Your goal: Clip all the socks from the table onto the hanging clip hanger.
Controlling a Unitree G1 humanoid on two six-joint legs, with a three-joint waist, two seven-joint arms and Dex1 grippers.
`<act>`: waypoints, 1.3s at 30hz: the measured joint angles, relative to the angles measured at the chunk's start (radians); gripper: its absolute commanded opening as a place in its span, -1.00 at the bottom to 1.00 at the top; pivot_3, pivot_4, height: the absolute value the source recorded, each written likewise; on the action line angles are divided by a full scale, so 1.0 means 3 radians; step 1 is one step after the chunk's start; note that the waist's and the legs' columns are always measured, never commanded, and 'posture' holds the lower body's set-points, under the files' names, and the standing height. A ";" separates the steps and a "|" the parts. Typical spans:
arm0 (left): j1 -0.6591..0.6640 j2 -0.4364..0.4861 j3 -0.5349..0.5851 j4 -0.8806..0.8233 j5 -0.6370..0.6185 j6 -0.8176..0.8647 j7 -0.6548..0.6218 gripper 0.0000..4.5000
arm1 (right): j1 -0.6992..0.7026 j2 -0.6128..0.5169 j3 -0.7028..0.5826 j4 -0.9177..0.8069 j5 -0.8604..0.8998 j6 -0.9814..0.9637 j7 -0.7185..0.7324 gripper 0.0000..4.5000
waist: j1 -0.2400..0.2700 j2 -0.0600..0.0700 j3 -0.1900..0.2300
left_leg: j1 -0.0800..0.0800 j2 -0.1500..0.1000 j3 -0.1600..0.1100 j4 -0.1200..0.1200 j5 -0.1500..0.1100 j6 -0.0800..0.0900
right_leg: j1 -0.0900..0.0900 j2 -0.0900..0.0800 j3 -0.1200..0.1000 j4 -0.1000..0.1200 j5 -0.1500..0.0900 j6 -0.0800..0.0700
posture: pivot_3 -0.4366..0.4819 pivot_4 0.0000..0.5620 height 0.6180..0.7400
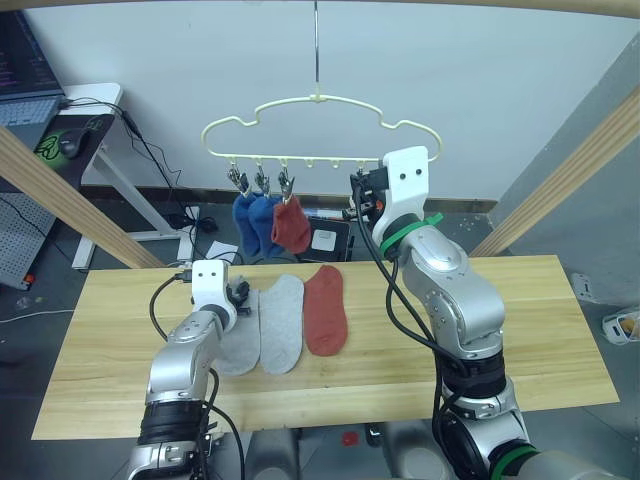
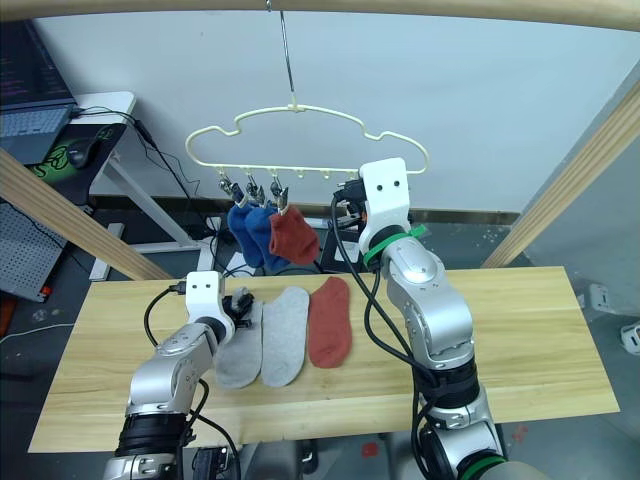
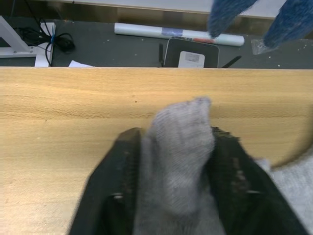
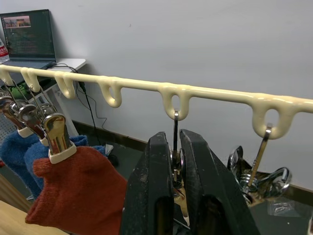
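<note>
The left gripper [image 3: 173, 161] hides the toe end of a grey sock [image 1: 240, 340], jaws closed on a bunched fold. That sock lies on the bench [image 1: 540, 330], long axis front to back. The right gripper [image 4: 178, 161] pinches a metal clip [image 4: 175, 147] under the clip hanger [image 1: 320, 125]; the clip's lower part is hidden.

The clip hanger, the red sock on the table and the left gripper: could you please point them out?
clip hanger [image 1: 318, 99]: left eye view, top outline.
red sock on the table [image 1: 325, 310]: left eye view, middle.
left gripper [image 3: 177, 161]: left wrist view, around the grey sock.
</note>
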 measured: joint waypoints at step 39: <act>0.0142 -0.0441 -0.0939 -0.1023 0.0102 -0.1827 -0.1003 -0.99 | -0.0093 0.0173 -0.0157 -0.0279 0.0363 0.0408 -0.0081 -1.00 | -0.0131 -0.0001 0.0005 | -0.0022 0.0000 0.0001 -0.0006 -0.0003 0.0002 | -0.0013 -0.0002 0.0004 -0.0019 -0.0003 0.0005 | -0.57 0.15 1.00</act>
